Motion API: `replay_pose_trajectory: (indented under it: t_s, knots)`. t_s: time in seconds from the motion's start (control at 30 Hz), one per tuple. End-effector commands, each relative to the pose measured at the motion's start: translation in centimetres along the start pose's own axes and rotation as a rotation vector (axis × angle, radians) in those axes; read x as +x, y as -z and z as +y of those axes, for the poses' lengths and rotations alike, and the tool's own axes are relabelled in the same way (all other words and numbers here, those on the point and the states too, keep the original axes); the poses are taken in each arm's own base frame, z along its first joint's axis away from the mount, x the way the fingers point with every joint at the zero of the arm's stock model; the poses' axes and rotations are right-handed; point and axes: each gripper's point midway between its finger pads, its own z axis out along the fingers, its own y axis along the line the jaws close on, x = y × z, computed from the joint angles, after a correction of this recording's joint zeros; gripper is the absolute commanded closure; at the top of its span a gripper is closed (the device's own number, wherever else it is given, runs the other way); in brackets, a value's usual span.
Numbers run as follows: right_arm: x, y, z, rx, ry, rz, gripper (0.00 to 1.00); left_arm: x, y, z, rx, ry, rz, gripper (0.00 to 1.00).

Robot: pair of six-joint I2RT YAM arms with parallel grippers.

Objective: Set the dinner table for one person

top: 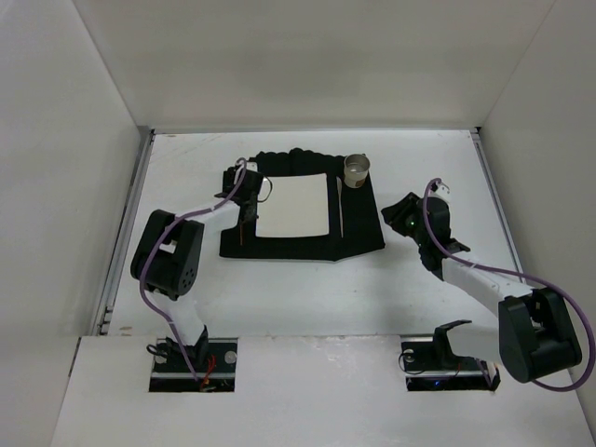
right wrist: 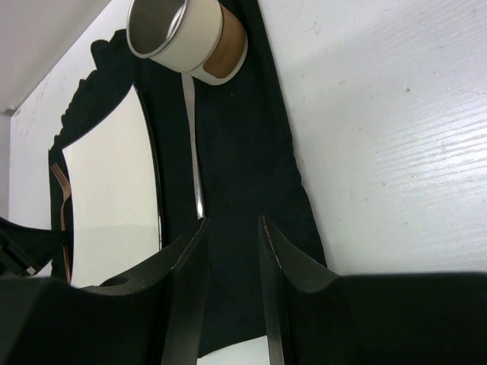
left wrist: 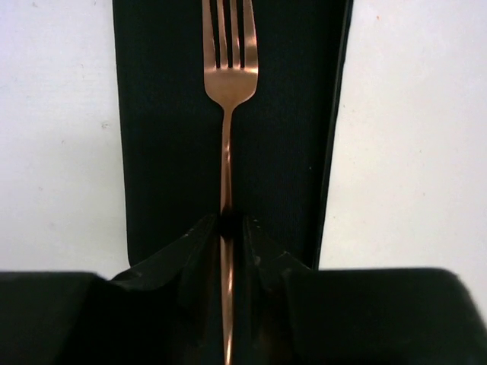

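The white dinner table (top: pixel 307 289) carries a black placemat (top: pixel 358 233) with a square white plate (top: pixel 293 207) on it. A silver knife (top: pixel 340 207) lies right of the plate, and a cup (top: pixel 357 169) stands at the mat's far right corner. My left gripper (top: pixel 247 200) is shut on the handle of a copper fork (left wrist: pixel 228 76), which is low over the mat strip (left wrist: pixel 167 114) left of the plate. My right gripper (right wrist: pixel 232 220) is open and empty by the mat's right edge, near the knife (right wrist: pixel 194 152) and the cup (right wrist: pixel 183 34).
Grey rails (top: pixel 126 233) run along the table's side edges, and white walls enclose it on three sides. Bare tabletop (right wrist: pixel 380 114) lies right of the mat. The plate's glossy edge (right wrist: pixel 106 190) shows in the right wrist view.
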Motion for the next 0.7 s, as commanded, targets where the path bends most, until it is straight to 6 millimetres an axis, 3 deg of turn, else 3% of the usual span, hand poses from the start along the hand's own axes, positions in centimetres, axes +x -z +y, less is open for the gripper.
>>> replay_pose_trajectory:
  t_s: [0.0,0.2,0.37,0.53,0.6,0.63,0.67]
  knots:
    - [-2.6,0.3,2.5,-0.070,0.002,-0.083,0.63,-0.4,0.7,0.7,-0.038,-0.008,-0.016,0.79]
    - [-2.7,0.5,2.6,-0.072,0.003,-0.088,0.62,-2.0,2.2,0.9,-0.049,0.033,-0.070,0.60]
    - [-2.6,0.3,2.5,-0.066,0.006,-0.083,0.63,-4.9,6.9,0.9,-0.022,0.154,-0.197,0.49]
    - [-2.7,0.4,2.4,-0.069,0.005,-0.091,0.63,-4.4,9.5,2.6,-0.024,0.320,-0.249,0.39]
    - [-2.8,0.5,2.4,-0.068,0.005,-0.095,0.63,-3.3,10.0,3.5,-0.028,0.361,-0.257,0.26]
    - [-2.8,0.4,2.3,-0.064,0.003,-0.097,0.63,-2.4,10.1,4.0,-0.031,0.373,-0.254,0.00]
    - [-2.8,0.4,2.2,-0.059,0.001,-0.102,0.63,-1.5,10.2,4.5,-0.039,0.379,-0.247,0.00]
